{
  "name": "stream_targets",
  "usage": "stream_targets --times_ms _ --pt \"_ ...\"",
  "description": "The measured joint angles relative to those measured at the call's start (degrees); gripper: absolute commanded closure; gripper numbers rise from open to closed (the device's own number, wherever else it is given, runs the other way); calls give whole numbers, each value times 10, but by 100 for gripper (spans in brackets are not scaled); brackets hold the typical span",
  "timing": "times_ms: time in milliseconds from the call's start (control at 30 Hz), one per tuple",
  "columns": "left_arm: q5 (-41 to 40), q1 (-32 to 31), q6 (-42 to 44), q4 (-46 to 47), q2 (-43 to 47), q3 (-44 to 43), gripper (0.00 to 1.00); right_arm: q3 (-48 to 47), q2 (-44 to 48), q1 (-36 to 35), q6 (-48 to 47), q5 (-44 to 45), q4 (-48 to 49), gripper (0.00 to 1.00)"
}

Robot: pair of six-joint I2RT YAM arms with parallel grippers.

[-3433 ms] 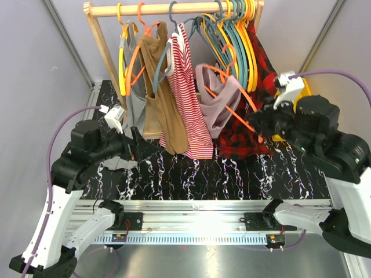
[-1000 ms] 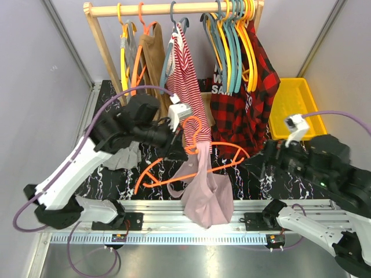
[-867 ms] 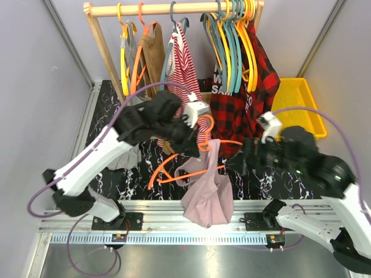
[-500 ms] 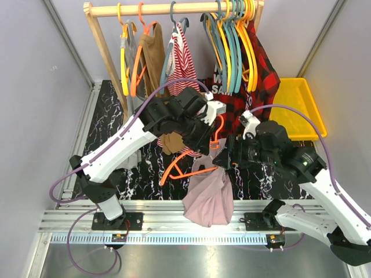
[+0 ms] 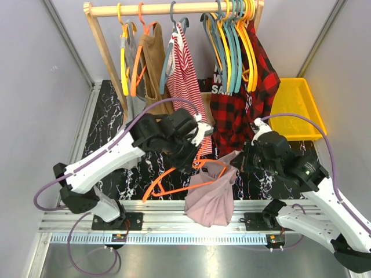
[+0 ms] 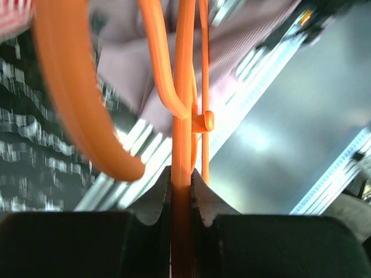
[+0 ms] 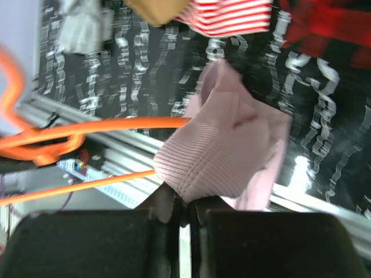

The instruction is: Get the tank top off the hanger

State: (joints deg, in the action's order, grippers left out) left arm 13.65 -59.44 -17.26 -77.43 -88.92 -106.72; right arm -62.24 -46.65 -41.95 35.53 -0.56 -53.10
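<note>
The pink ribbed tank top (image 5: 211, 196) hangs on an orange hanger (image 5: 174, 186) held low over the table's front edge. My left gripper (image 5: 196, 156) is shut on the hanger's neck, and the left wrist view shows the orange hanger (image 6: 184, 92) clamped between the jaws of the left gripper (image 6: 181, 180). My right gripper (image 5: 239, 155) is shut on the top's upper right edge. In the right wrist view the tank top (image 7: 232, 145) bunches into the closed jaws of the right gripper (image 7: 186, 204), with the hanger's bar (image 7: 110, 124) running off to the left.
A wooden rack (image 5: 156, 8) at the back carries a brown top (image 5: 153, 58), a striped top (image 5: 186, 78), a plaid shirt (image 5: 246, 107) and several spare hangers. A yellow bin (image 5: 295, 101) sits at the back right. A grey cloth (image 7: 87, 23) lies on the marbled table.
My right gripper has closed on the tank top's edge. The left arm has brought the hanger lower and a little left, so the top now stretches between both grippers.
</note>
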Motion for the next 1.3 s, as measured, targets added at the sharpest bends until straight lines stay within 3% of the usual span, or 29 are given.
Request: stream_targets --times_ms 133,367,533,600,633,667,767,933,1233,1300 --pt "-32 -14 -24 -19 62 59 100 8 0 0 34 47 -52 100" --pt "-118 -14 -83 -20 165 24 100 11 -4 0 103 115 -154 100" --pt "-145 -13 -103 -19 214 21 100 21 11 -1 72 5 -131 100" --pt "-143 -13 -105 -21 222 28 100 42 -12 -10 58 -36 -104 63" --pt "-144 -13 -107 -23 222 30 100 55 -28 -19 53 -51 -91 55" --pt "-147 -13 -110 -25 221 30 100 67 -43 -27 46 -63 -82 36" --pt "-170 -13 -123 -25 223 29 100 102 -83 -45 39 -87 -49 0" --pt "-225 -13 -156 -24 262 30 100 148 -120 -91 56 -84 5 0" --pt "-256 -13 -188 -27 365 83 100 166 -346 -117 130 9 87 0" --pt "-258 -13 -188 -28 366 92 100 160 -401 -123 140 16 93 14"
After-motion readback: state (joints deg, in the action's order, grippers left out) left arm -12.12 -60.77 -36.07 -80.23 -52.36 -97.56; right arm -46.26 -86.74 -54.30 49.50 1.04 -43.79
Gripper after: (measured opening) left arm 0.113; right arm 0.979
